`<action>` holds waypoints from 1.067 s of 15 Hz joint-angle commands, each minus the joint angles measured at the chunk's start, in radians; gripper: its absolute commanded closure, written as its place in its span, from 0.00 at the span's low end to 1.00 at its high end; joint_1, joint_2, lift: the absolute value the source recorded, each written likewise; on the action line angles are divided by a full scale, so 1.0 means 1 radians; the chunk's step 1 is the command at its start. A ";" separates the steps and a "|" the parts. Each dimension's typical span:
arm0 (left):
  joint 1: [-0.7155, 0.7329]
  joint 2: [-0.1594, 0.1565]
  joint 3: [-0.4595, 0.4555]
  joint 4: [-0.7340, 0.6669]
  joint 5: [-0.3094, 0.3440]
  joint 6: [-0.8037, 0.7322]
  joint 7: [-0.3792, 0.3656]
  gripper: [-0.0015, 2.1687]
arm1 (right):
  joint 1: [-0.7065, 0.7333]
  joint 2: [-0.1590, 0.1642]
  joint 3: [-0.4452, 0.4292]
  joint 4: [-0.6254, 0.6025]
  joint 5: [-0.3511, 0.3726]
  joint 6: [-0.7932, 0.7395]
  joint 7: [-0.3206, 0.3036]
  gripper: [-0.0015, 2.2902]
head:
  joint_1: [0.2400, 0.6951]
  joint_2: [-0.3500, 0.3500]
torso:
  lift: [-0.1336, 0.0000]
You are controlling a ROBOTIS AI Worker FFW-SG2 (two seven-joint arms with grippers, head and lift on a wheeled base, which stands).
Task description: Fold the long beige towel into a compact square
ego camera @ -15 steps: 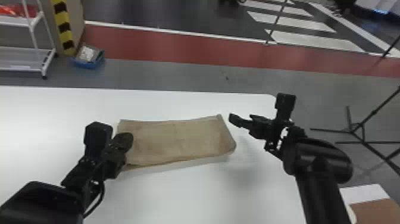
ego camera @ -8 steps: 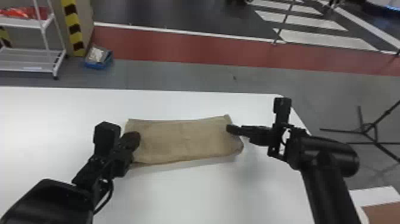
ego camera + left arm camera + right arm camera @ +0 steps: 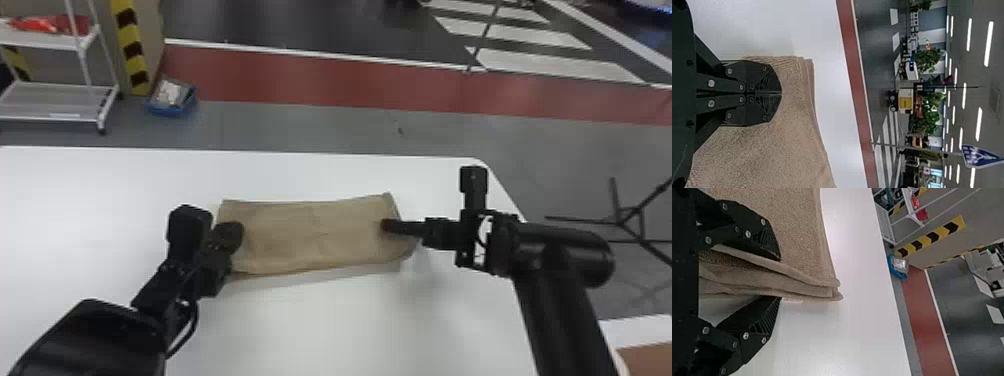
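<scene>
"Where does the towel [image 3: 310, 235] lie, please?"

"It is on the white, smooth tabletop [image 3: 320, 330], between the far edge and the near side, to the left of the rounded far right corner. It has the shape of a long rectangle, beige, with slightly wavy borders."

"And how is the cloth made?"

"The surface is grainy, like small pebbles, and soft layers lie one upon another. At the right end the folds make thick, rounded lips."

"What is the state of the left hand [image 3: 232, 235]?"

"It is over the towel's left end, and its flat black fingers [image 3: 756, 76] are pressed together. If some cloth is between them, I cannot tell."

"And the right hand [image 3: 387, 226]?"

"It is at the right end. Its fingers [image 3: 746, 229], with ribbed inner faces, are spread on two sides of the folded layers, not pinching them."
</scene>
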State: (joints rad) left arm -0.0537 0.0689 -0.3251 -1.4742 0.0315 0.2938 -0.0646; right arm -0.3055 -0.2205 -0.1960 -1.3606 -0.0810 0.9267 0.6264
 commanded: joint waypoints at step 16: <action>0.003 -0.003 -0.028 -0.003 -0.013 0.009 0.000 0.87 | 0.065 0.130 0.220 -0.517 -0.160 0.294 -0.039 0.73 | 1.00 0.39 | 0.11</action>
State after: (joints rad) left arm -0.0512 0.0648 -0.3505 -1.4742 0.0184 0.2985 -0.0644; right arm -0.2291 -0.1077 -0.0046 -1.8688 -0.2400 1.2117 0.5890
